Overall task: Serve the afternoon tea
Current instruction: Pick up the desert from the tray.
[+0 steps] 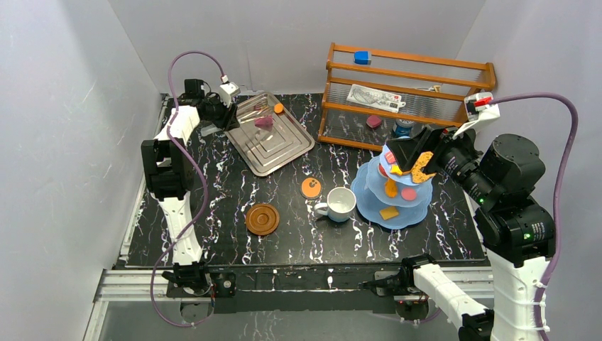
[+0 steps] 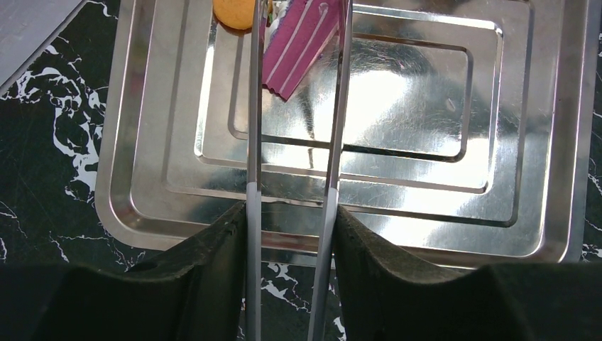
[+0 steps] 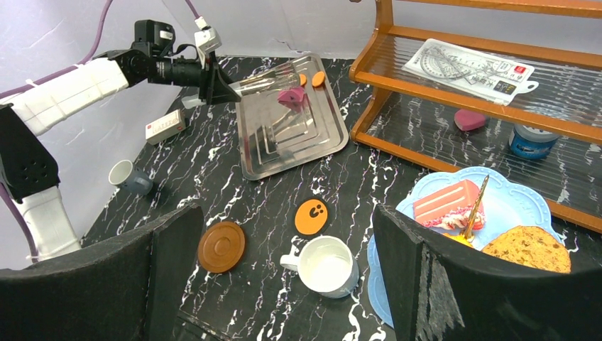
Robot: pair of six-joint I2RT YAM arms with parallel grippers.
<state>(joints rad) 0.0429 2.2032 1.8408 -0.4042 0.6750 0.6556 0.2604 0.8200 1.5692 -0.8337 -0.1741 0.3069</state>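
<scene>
Metal tongs point(image 2: 334, 142), clamped in the left pincer point(image 2: 291, 224), are pinched on a pink cake point(image 2: 298, 42) that could be dropped if slackened; the right pincer point(image 3: 284, 220) is spread wide.

Left end effector point(image 2: 291, 227) grips tongs point(image 2: 254, 142); right end effector point(image 3: 284, 213) gapes fully open.

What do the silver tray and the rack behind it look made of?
Stepped silver tray: likely polished metal, given the mirror-like glare and reflections. Orange-brown rack: the glossy frame seems to be varnished wood; its ribbed see-through shelves look like plastic.
</scene>
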